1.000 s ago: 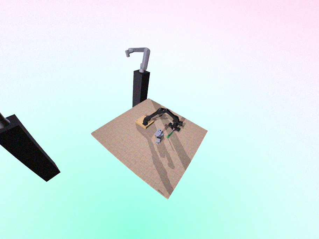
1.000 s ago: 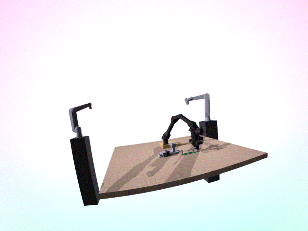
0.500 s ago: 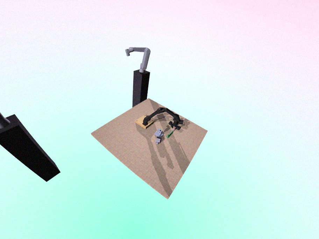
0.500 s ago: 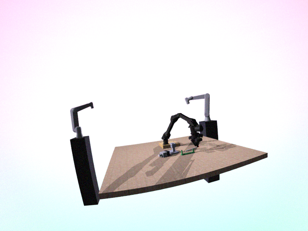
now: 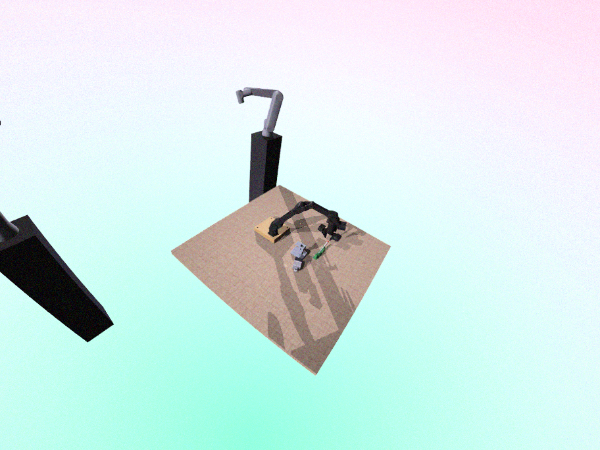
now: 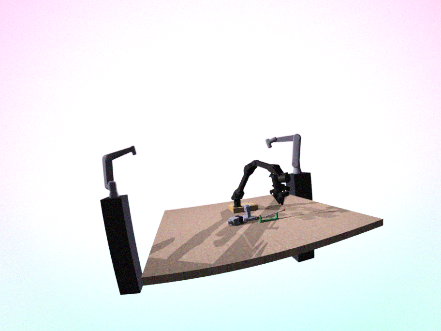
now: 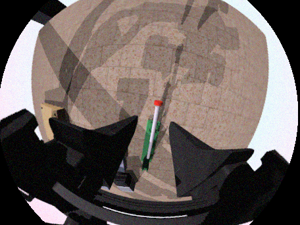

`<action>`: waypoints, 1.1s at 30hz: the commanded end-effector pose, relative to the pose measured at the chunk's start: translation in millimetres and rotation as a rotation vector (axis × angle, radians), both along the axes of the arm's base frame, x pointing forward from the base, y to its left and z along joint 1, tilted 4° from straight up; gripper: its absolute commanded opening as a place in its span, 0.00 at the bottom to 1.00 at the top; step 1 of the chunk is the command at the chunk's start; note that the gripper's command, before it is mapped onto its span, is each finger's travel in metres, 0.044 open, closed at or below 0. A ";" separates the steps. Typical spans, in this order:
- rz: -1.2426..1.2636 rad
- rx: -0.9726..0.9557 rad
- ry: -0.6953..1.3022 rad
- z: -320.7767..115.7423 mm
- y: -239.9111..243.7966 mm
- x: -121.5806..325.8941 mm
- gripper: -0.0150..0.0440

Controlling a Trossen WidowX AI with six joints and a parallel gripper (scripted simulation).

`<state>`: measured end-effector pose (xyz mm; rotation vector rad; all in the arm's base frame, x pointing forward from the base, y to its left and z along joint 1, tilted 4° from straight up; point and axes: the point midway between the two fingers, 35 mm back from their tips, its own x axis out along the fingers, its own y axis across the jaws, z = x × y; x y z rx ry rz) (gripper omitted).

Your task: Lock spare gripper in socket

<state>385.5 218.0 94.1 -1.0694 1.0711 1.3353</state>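
Note:
My gripper is open, its fingertips apart on either side of and above the lock pin. The pin, a white rod with a red head, lies along the top of the green rack, its head sticking out past one end. The grey mount stands upright beside the rack, with no pin visible through it. The spare gripper, grey and black, lies on the table by the mount. My left finger partly hides that area in the wrist view.
The arm's yellow base plate is behind the mount. Two grey arms stand on black pedestals outside the table edges. Shadows cross the tiled table top.

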 end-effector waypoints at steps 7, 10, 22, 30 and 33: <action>0.003 -0.002 -0.003 6.7 -8.6 2.0 0.73; 0.016 -0.010 -0.014 36.3 -47.6 7.5 0.59; 0.023 -0.014 -0.019 39.9 -66.2 9.1 0.56; 0.023 -0.014 -0.019 -18.7 -63.3 7.4 0.56; 0.023 -0.014 -0.019 -20.4 -63.1 7.5 0.56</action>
